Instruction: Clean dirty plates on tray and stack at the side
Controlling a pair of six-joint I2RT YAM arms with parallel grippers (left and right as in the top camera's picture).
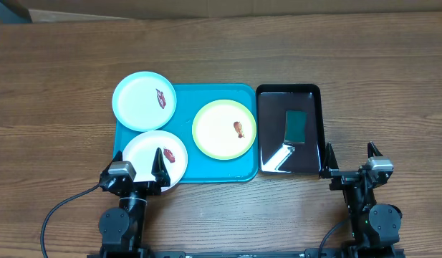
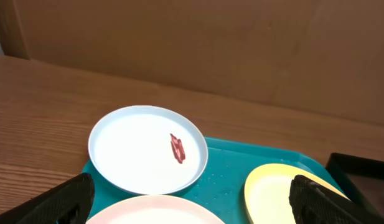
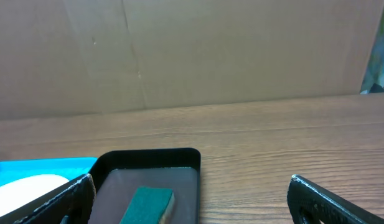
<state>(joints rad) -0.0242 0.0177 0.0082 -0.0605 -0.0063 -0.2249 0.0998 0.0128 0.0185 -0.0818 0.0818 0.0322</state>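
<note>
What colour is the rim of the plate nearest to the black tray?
The plate has a yellow-green rim; clearest from overhead.

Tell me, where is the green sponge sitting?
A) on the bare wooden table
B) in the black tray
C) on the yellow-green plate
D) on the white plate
B: the green sponge lies inside the black tray, which sits beside the turquoise tray.
</note>
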